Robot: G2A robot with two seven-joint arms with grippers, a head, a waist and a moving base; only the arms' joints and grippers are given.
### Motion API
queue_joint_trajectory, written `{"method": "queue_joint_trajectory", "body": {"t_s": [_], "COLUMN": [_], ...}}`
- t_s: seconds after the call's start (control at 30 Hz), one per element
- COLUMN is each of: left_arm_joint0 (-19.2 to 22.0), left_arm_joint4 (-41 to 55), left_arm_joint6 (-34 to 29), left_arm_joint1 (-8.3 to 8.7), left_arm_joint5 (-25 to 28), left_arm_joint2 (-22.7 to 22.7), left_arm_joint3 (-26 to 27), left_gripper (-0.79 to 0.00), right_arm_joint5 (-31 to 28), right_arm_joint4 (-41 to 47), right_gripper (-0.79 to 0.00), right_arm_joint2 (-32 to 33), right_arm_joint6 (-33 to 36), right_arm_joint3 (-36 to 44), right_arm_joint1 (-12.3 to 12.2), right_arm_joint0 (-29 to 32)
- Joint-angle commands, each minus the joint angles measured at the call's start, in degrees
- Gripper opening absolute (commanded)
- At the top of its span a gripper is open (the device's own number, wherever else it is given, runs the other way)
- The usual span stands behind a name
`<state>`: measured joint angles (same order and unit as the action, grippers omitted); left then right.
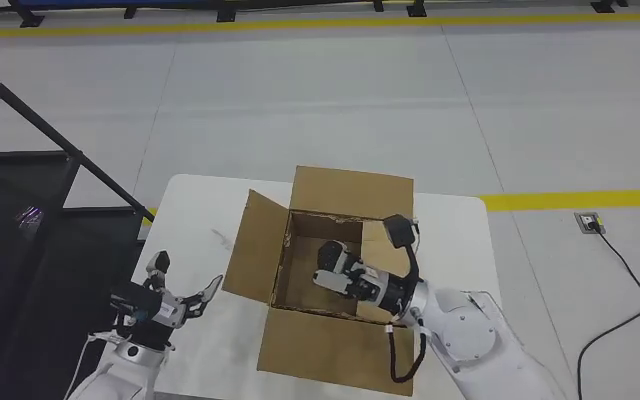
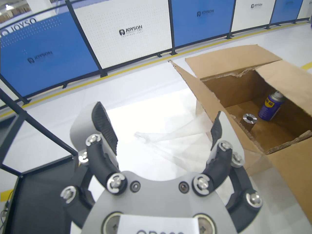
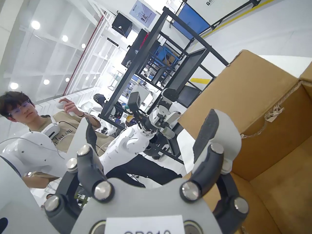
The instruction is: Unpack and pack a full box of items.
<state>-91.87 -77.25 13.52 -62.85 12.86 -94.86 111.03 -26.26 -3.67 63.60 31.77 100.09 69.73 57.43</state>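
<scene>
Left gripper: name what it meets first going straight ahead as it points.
Probably the box's raised left flap; depth is unclear.

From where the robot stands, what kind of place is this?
Likely a factory hall or robot test cell: blue and white fence panels ring a pale floor marked with yellow lines, and black metal racks stand under a high lit ceiling.

box (image 1: 330,352): 1 | spray can (image 2: 270,107): 1 | metal ring (image 2: 249,119): 1 | table (image 1: 190,225): 1
</scene>
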Motion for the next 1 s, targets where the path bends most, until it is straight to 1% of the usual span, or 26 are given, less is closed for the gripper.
{"method": "queue_joint_trajectory", "body": {"t_s": [0.0,0.1,0.17,0.23,0.3,0.37,0.47,0.5,0.53,0.57,0.67,0.73,0.77,0.97], "left_arm_joint0": [-1.0,-1.5,-0.9,0.5,3.1,6.9,14.7,17.4,19.1,22.2,28.2,31.7,33.0,33.0], "left_arm_joint4": [-1.2,-2.2,-3.4,-3.7,-3.2,-1.2,4.1,5.8,6.7,8.0,14.2,20.0,21.4,21.4], "left_arm_joint6": [-1.0,-2.8,-4.6,-6.9,-10.1,-13.7,-20.0,-21.8,-22.8,-24.6,-27.4,-30.4,-31.9,-31.9], "left_arm_joint1": [0.03,0.03,0.04,0.0,-0.12,-0.35,-0.97,-1.26,-1.49,-1.95,-3.15,-3.93,-4.14,-4.14], "left_arm_joint5": [0.4,2.1,3.4,5.2,6.9,9.5,13.4,13.9,13.8,13.8,14.7,15.8,16.0,16.0], "left_arm_joint2": [-0.2,1.0,2.4,4.8,7.9,12.0,18.2,20.2,21.5,24.2,29.7,32.7,33.4,33.4], "left_arm_joint3": [4.5,9.7,12.1,13.3,13.0,10.9,5.2,3.1,1.8,-0.7,-6.7,-10.9,-12.2,-12.2], "left_gripper": [0.0,0.0,0.0,0.0,0.0,0.0,0.0,0.0,0.0,0.0,0.0,0.0,0.0,0.0], "right_arm_joint5": [-0.1,0.4,1.0,1.3,1.4,0.9,-0.4,-0.8,-1.0,-1.3,-2.8,-3.2,-3.2,-3.2], "right_arm_joint4": [-4.0,-8.4,-10.7,-12.7,-13.8,-14.8,-15.8,-16.2,-16.5,-16.8,-16.8,-16.6,-16.6,-16.6], "right_gripper": [0.0,0.0,0.0,0.0,0.0,0.0,0.0,0.0,0.0,0.0,0.0,0.0,0.0,0.0], "right_arm_joint2": [2.2,5.8,8.5,11.2,14.1,16.9,21.2,22.5,23.4,25.0,27.5,27.8,27.8,27.8], "right_arm_joint6": [-1.3,-3.3,-4.8,-5.9,-7.2,-8.5,-10.9,-11.5,-11.9,-12.6,-14.0,-14.3,-14.3,-14.3], "right_arm_joint3": [2.8,6.5,8.9,11.0,12.5,13.6,14.6,14.7,14.7,14.6,14.8,14.8,14.8,14.8], "right_arm_joint1": [-0.5,-1.1,-1.6,-2.0,-2.3,-2.7,-3.1,-3.2,-3.3,-3.4,-3.6,-3.6,-3.6,-3.6], "right_arm_joint0": [2.4,6.3,9.3,12.3,15.5,18.6,23.3,24.7,25.5,27.1,30.2,30.8,30.8,30.8]}}
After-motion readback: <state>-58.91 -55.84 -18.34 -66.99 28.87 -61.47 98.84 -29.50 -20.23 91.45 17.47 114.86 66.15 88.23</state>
